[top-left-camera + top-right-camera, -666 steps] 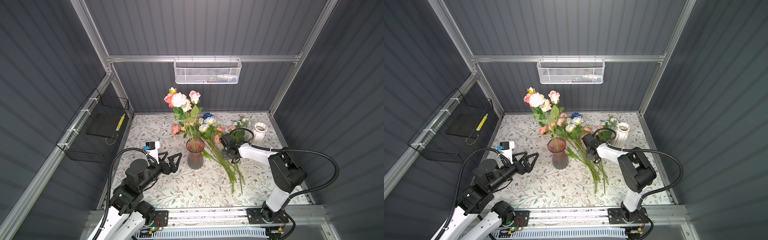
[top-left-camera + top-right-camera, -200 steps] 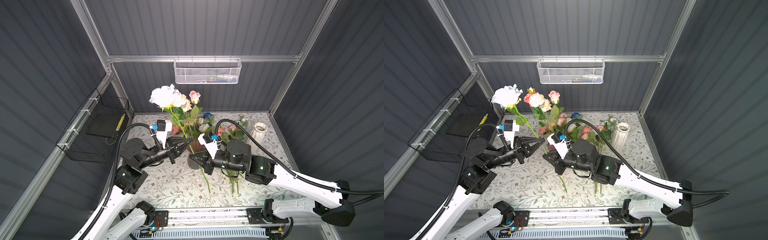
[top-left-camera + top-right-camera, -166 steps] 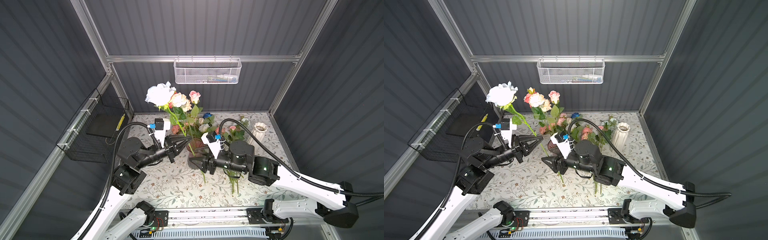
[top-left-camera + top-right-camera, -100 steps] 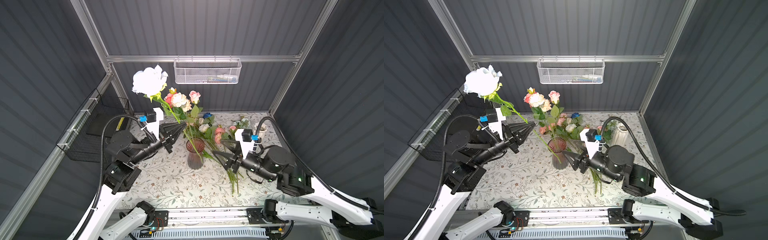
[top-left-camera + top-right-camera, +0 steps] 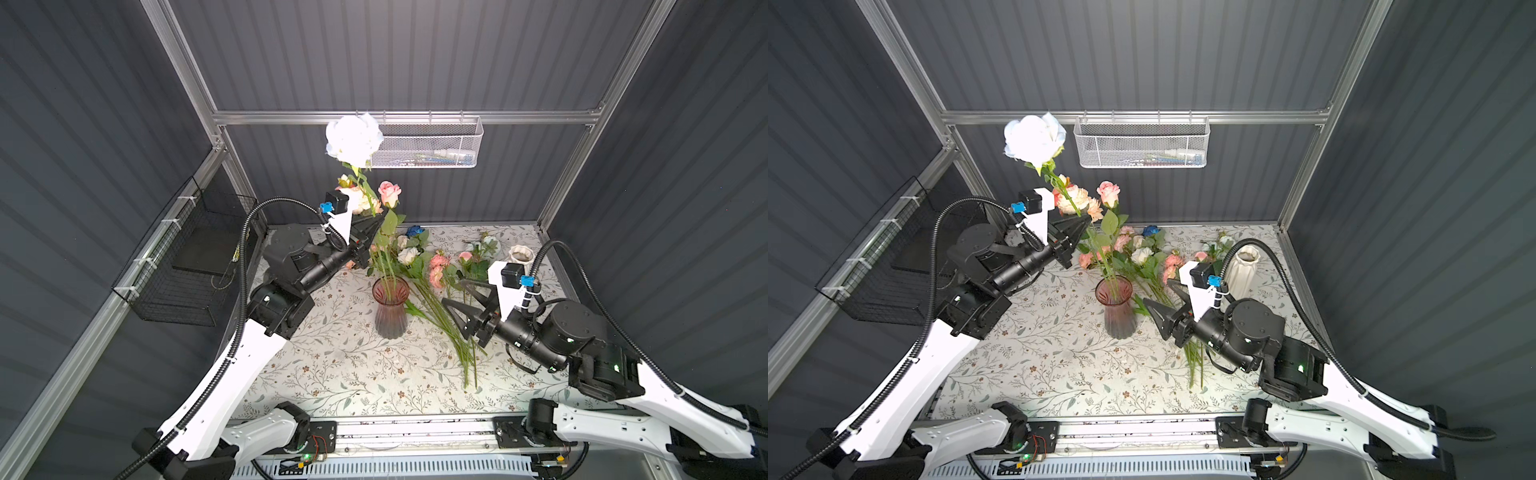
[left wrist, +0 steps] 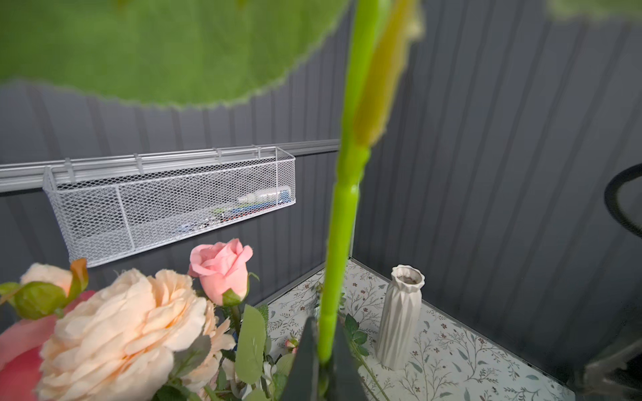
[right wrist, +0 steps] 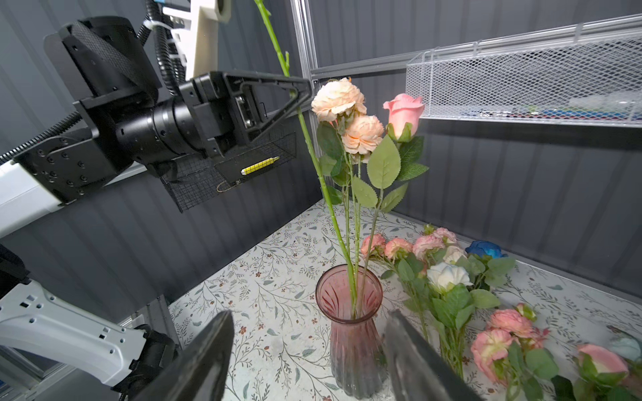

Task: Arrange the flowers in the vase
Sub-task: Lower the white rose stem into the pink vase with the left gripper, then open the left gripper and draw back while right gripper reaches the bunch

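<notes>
Right wrist view shows us the left gripper (image 7: 298,91) clamped on the long green stem of a white-headed artificial rose (image 7: 314,156). The stem's lower end already sits inside the ribbed pink glass vase (image 7: 351,333), with two peach peonies (image 7: 338,99) and a pink rose (image 7: 404,111). Our right gripper (image 7: 309,314) hangs wide and empty, close to the vase. We judge the task under halfway, since a sheaf of loose flowers (image 7: 448,277) lies on the floral tablecloth (image 7: 271,277) beside it.

The rose (image 5: 353,139) is seen with a white head and green stem. The glass vase (image 5: 390,316) is tinted pink; the ribbed vase (image 5: 520,254) is white. The tabletop (image 5: 332,361) is printed with leafy sprigs on cream. One bloom (image 5: 413,230) is coloured dark blue.
</notes>
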